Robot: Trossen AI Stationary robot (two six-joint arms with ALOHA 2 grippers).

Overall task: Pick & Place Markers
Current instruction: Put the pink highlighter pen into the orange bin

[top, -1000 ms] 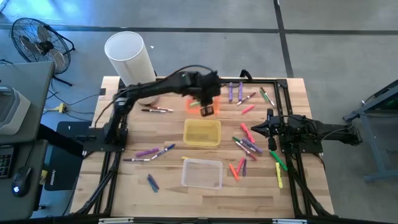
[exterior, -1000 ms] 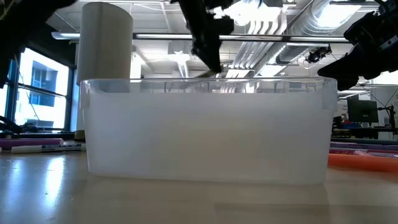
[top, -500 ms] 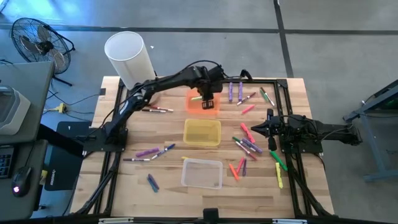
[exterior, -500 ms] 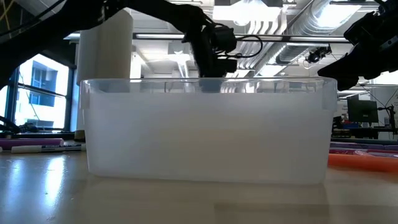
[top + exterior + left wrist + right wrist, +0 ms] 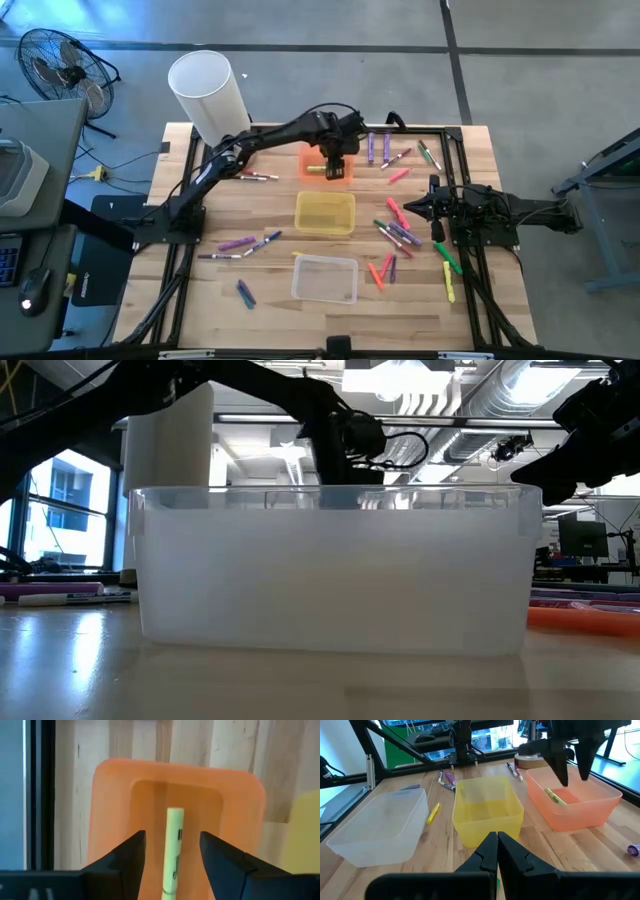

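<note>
Now your left gripper hangs spread over the orange bin, the yellow-green marker lying loose inside: the drop looks done. Next, lift clear and pick another marker; your right gripper waits pressed together.

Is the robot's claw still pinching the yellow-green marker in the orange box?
Apart. The left wrist view shows the left gripper open, orange bin visible each side of the marker.

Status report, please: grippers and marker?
Left gripper open over orange bin. Yellow-green marker lies in bin. Right gripper shut, waiting. Nothing blocking.
</note>
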